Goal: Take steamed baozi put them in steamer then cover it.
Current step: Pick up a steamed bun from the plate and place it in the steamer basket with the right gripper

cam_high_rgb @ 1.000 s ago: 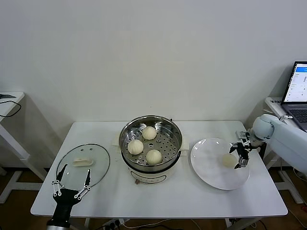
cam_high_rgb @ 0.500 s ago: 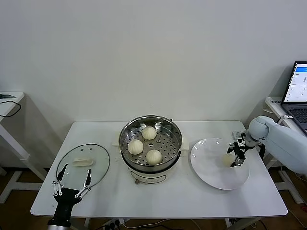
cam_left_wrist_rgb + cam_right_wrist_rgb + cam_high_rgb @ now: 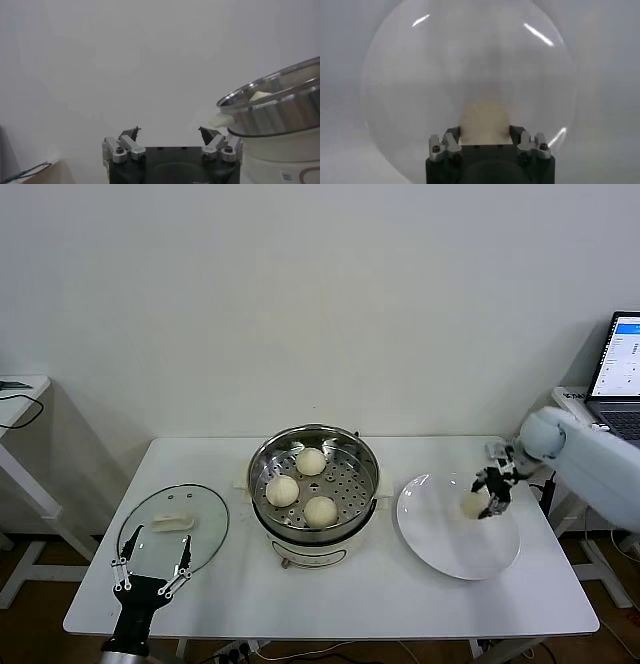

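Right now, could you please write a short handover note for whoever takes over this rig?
Right gripper: shut on the last baozi, over the white plate.
Left gripper: open, parked at the table's front left edge, near the glass cover lying flat.
Done: three baozi sit on the steamer's tray.
Left: carry the fourth bun into the steamer, then put the cover on.

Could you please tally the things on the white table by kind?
Cream-white round dough buns: 4
Shiny stainless-steel steamer pot: 1
Clear round glass lid: 1
Flat white round plate: 1
Total: 7
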`<state>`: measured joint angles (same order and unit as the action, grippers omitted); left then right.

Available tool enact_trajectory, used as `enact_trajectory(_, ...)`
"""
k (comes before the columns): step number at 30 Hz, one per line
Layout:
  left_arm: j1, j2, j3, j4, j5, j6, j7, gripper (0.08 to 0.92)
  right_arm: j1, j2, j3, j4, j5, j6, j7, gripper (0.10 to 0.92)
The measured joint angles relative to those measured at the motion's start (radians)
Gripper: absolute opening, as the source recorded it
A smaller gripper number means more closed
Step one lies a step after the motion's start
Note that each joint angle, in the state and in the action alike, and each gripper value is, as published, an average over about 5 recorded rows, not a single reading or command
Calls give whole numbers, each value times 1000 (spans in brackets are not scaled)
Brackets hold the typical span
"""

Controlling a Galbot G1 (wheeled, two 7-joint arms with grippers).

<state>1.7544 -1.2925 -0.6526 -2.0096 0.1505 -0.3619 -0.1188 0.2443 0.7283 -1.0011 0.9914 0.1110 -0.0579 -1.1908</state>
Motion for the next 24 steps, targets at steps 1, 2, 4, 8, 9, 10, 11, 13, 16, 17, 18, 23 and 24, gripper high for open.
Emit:
enact_trajectory(1,-2,0,1,1,1,0,0,823,30,2,-18,15,19,-5,-8,658)
enact_trajectory(2,-3,0,3,2,2,0,0,823,62,6,-38,30,41,-10,-15,657)
enact_trajectory(4,-7,-1,6,6,5,-2,1,823,127,16,-82,60,90,-25,-25,654)
enact_trajectory(8,-11,-3,12,12,10,-7,0,823,255,49,-170,116,197,-60,-36,653)
enact_trajectory(9,-12,-4,14,13,11,-8,-1,823,283,61,-190,128,222,-69,-38,653)
enact_trajectory(10,-13,-4,15,14,12,-9,-1,823,311,73,-210,140,246,-78,-39,653)
enact_trajectory(11,-14,-5,16,14,12,-10,-2,823,337,86,-229,152,268,-87,-40,653)
enact_trajectory(13,-16,-6,18,14,13,-11,-5,823,382,115,-262,171,308,-103,-40,653)
enact_trajectory(16,-20,-7,19,13,13,-12,-8,823,431,161,-307,193,356,-126,-38,653)
enact_trajectory(17,-20,-7,19,12,13,-12,-9,823,444,177,-321,199,369,-133,-36,653)
enact_trajectory(18,-21,-7,19,11,13,-12,-9,823,455,192,-334,203,381,-139,-33,653)
enact_trajectory(23,-22,-5,18,9,12,-13,-11,823,491,271,-391,215,416,-167,-16,653)
enact_trajectory(24,-23,-5,18,9,12,-13,-11,823,495,286,-400,216,420,-171,-13,653)
